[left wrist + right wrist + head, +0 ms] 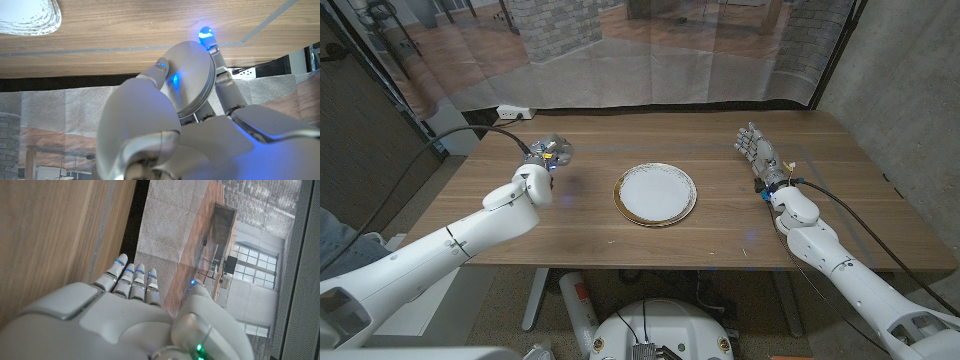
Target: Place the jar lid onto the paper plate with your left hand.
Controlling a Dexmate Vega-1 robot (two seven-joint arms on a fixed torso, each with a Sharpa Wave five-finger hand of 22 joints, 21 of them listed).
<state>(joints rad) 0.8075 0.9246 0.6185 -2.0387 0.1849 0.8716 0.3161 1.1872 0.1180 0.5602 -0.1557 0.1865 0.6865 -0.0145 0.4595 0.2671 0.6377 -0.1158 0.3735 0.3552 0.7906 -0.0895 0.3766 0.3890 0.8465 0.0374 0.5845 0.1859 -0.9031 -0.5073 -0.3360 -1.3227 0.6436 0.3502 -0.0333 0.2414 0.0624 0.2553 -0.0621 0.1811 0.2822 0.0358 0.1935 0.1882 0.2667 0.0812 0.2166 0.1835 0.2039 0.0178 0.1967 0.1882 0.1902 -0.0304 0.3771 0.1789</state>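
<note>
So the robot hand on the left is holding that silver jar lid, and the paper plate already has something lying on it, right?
Not quite. The left robot hand does hold the silver jar lid, pinched between its fingers, as the left wrist view shows. But the paper plate has nothing on it: in the head view it sits bare in the middle of the wooden table.

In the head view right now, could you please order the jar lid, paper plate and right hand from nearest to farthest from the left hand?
1. Jar lid: held in the left hand itself.
2. Paper plate: table centre.
3. Right hand: far side, beyond the plate.
</note>
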